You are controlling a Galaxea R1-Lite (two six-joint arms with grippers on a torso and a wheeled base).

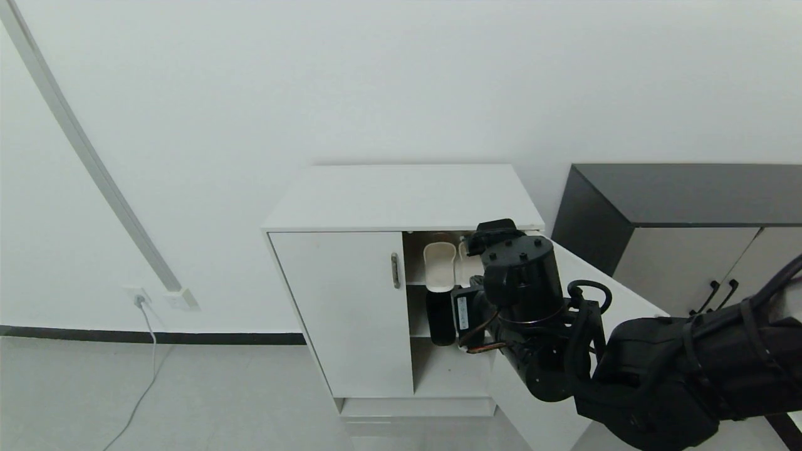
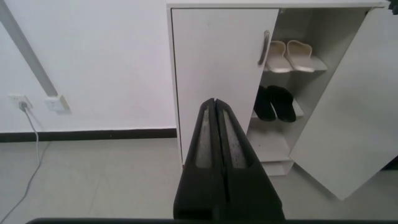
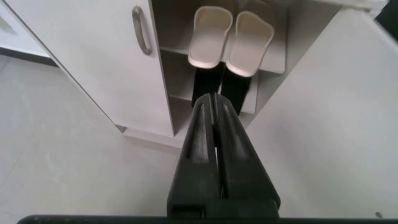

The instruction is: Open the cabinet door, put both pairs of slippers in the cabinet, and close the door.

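1. Right gripper [image 3: 211, 99]: fingers pressed together, holding nothing. It points into the open right half of the cabinet [image 1: 401, 194], just in front of the shelves on the near side.
2. Left gripper [image 2: 214, 102]: also closed and empty. It hangs well back from the cabinet over the floor, facing the shut left door [image 1: 338, 307]. It is likely parked there to keep out of the right arm's way.
3. White slippers [image 3: 208, 34]: side by side on the upper shelf, right compartment, straight ahead of the right gripper.
4. Black slippers [image 2: 273, 102]: side by side on the shelf directly below the white pair. With one pair per shelf, neither crushes the other.
5. Right door [image 2: 348, 124]: wide open, swung out to the near right, beside the right arm. The handle [image 1: 395, 270] on the left door sits at its inner edge.
6. Judgement: both pairs look stowed and only closing the door is left. A closed, empty gripper suits pushing the door panel. The right arm sits inside the door's swing, so it must clear the opening first or the door will hit it.
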